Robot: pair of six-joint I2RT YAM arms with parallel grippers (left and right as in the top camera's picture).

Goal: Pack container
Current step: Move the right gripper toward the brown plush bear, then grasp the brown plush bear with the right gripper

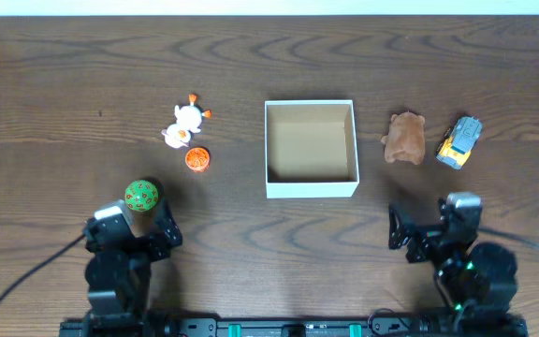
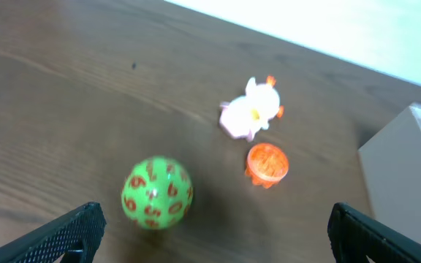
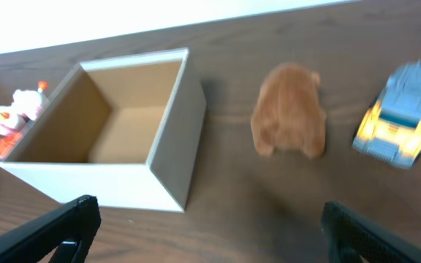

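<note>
Five small toys flank the container [image 1: 312, 188] on a dark wood-grain table [image 1: 269, 56], seen from overhead. The square white box with its tan inside sits at mid-table, open side up. To its left lie a white chick figure [image 1: 187, 120] and a small orange toy [image 1: 196, 159], close together, with a green ball [image 1: 141, 196] nearer the robot. To its right a brown plush animal [image 1: 405, 138] lies just beside a yellow-and-grey toy truck [image 1: 459, 142]. The left gripper [image 1: 131, 223] sits just on the near side of the ball; the right gripper [image 1: 429, 229] is at the near edge, apart from the plush and truck.

From the left wrist, the left gripper [image 2: 221, 241] has its fingers spread wide, holding nothing. The green ball [image 2: 157, 193] lies on the table between and ahead of them, printed with orange digits too blurred to read. Beyond are the orange toy [image 2: 267, 162] and chick figure [image 2: 251, 113], with a corner of the container [image 2: 408, 157] at the right edge.

From the right wrist, the right gripper [image 3: 218, 237] is likewise spread wide and holding nothing. The container [image 3: 177, 139] stands ahead to the left, the plush animal [image 3: 289, 109] and truck [image 3: 400, 113] to the right — all clear of the fingers.
</note>
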